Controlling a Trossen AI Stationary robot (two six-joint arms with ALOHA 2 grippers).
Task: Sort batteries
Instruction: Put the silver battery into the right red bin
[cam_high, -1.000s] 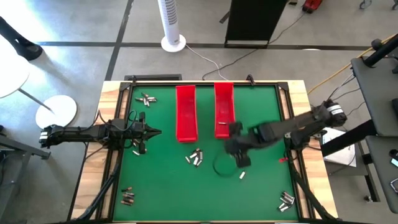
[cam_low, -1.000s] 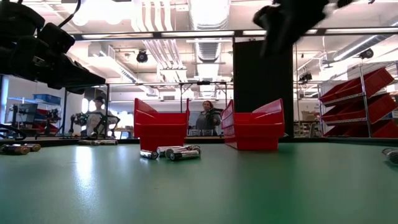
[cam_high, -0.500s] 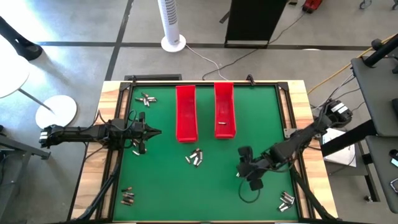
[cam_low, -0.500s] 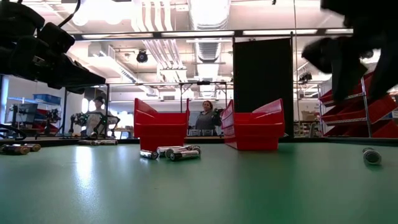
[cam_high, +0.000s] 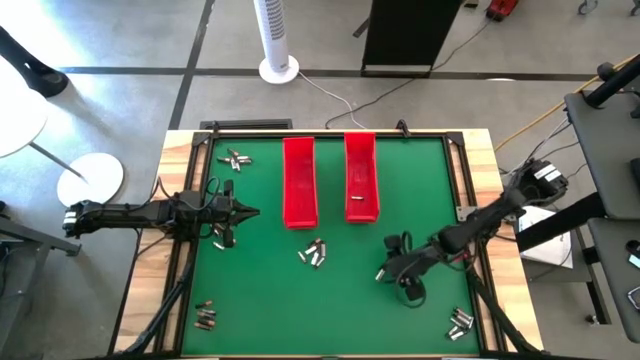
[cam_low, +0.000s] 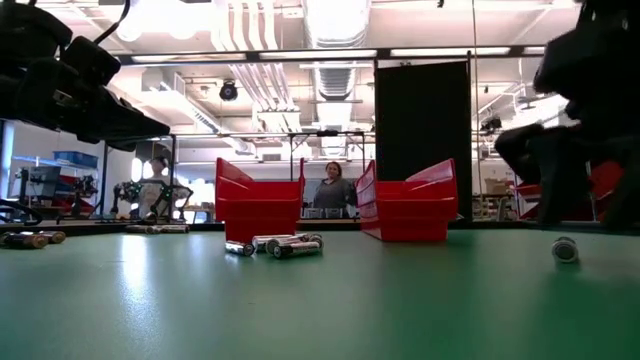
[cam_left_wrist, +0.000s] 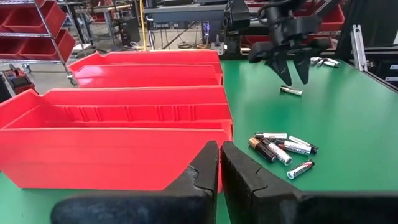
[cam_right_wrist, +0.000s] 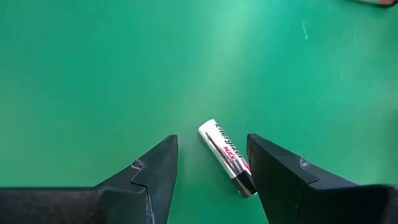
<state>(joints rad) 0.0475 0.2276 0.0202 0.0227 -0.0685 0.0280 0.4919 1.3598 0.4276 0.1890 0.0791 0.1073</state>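
My right gripper (cam_right_wrist: 211, 140) is open and low over the green mat (cam_high: 270, 290) toward its near right. One silvery-white battery (cam_right_wrist: 227, 157) lies flat on the mat between its fingers, and the right finger touches it. The high view shows this battery (cam_high: 380, 275) at the fingertips, and the low view shows it end-on (cam_low: 566, 249). My left gripper (cam_left_wrist: 219, 168) is shut and hovers at the mat's left edge (cam_high: 250, 212). Two long red trays (cam_high: 299, 180) (cam_high: 361, 175) stand side by side at the far middle.
Loose batteries lie in small heaps: mid-mat (cam_high: 315, 253), far left (cam_high: 236, 158), near left (cam_high: 205, 317), near right (cam_high: 460, 322) and beside my left gripper (cam_high: 222, 235). One battery (cam_high: 357, 197) lies in the right tray. People stand beyond the table's far edge.
My right gripper has swung from over the right tray's near end toward the table's near right, then come down to the mat and tipped more level. It now stands astride the single battery. The battery has shifted a little to the left.
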